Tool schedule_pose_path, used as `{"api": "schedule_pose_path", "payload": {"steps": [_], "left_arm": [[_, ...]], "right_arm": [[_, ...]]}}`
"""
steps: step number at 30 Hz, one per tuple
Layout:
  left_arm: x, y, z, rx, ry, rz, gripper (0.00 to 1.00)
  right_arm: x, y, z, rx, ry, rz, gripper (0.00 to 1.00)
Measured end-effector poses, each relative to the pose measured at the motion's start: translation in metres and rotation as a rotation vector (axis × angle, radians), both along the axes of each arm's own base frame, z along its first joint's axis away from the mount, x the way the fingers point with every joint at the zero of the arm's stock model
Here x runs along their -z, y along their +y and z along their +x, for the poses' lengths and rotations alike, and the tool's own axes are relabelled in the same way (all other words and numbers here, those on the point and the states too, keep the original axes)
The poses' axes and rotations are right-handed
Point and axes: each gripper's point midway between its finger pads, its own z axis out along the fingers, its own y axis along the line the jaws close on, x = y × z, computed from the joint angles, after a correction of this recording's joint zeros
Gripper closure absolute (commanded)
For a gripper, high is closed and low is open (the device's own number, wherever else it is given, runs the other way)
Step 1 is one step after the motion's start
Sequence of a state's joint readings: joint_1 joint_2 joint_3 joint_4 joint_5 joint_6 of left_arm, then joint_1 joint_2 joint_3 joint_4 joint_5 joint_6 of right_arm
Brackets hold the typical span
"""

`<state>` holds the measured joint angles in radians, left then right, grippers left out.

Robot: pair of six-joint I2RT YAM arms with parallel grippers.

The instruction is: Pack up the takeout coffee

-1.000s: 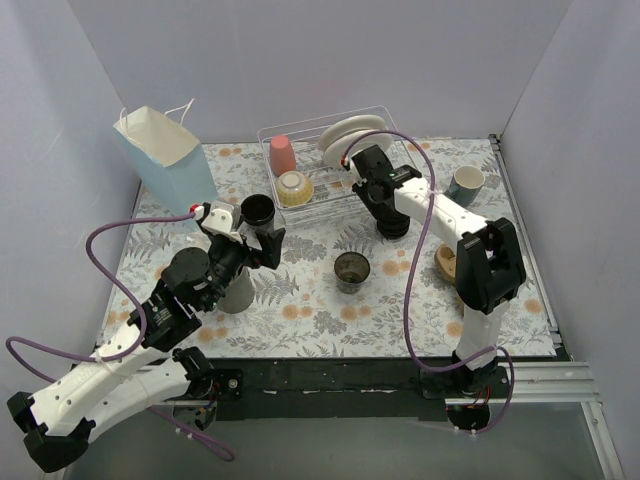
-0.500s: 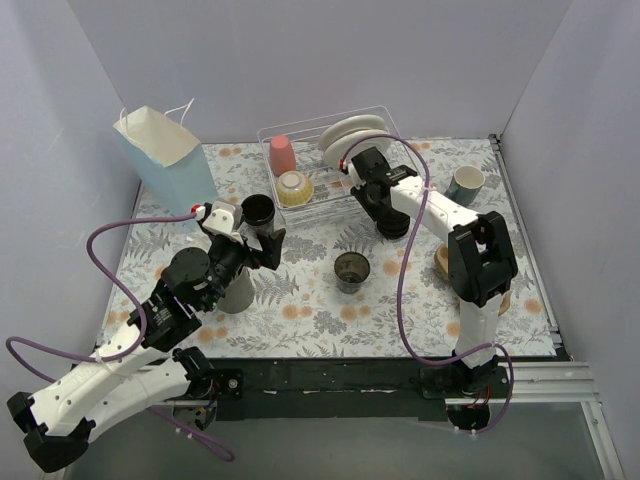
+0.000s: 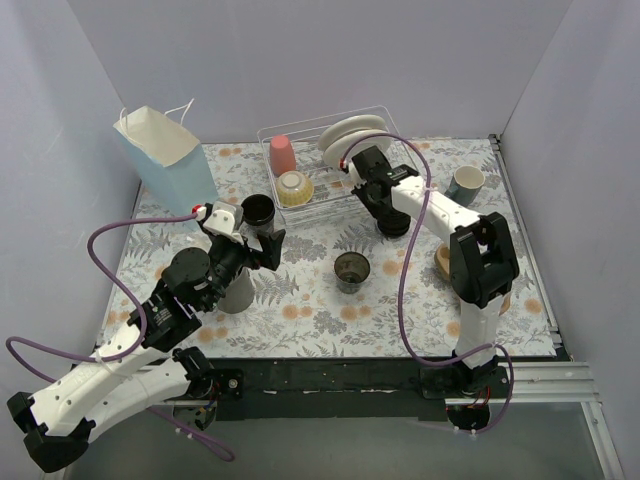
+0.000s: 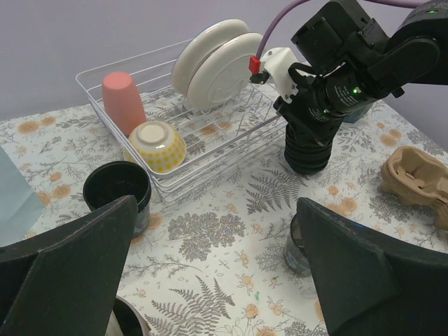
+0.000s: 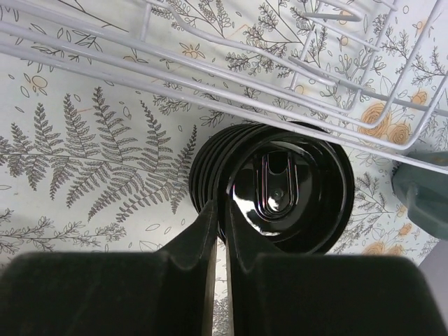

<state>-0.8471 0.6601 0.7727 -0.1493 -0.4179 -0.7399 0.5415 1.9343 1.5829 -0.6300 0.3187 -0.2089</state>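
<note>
The dish rack [image 3: 322, 196] lies just beyond both pincers. The left pincer [image 4: 217, 210], spread wide, has an open black cup [image 4: 117, 190] ahead to its left; the right pincer [image 5: 217, 210], pressed together, meets the rim of the black lid stack [image 5: 280, 189] beneath it.

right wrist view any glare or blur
Right wrist view: a bright reflection on the glossy top of the stack of black lids, right gripper a soft dark mass up close. Left wrist view: left gripper fingers blurred, scene beyond sharp.
</note>
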Motion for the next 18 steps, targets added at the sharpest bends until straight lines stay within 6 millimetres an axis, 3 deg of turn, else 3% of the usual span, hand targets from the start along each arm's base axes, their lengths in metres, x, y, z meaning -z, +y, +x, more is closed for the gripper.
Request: {"api": "schedule_pose_path", "payload": {"steps": [10,18], "left_arm": [[0.003,-0.003,0.001,0.01,0.007,0.007,0.02],[0.006,-0.005,0.001,0.017,0.014,0.014,0.02]], "right_arm": [[-0.028,0.0,-0.001,0.006,-0.05,0.035,0.9],[-0.042,-0.004,0.0,0.037,-0.083,0.052,0.71]]}}
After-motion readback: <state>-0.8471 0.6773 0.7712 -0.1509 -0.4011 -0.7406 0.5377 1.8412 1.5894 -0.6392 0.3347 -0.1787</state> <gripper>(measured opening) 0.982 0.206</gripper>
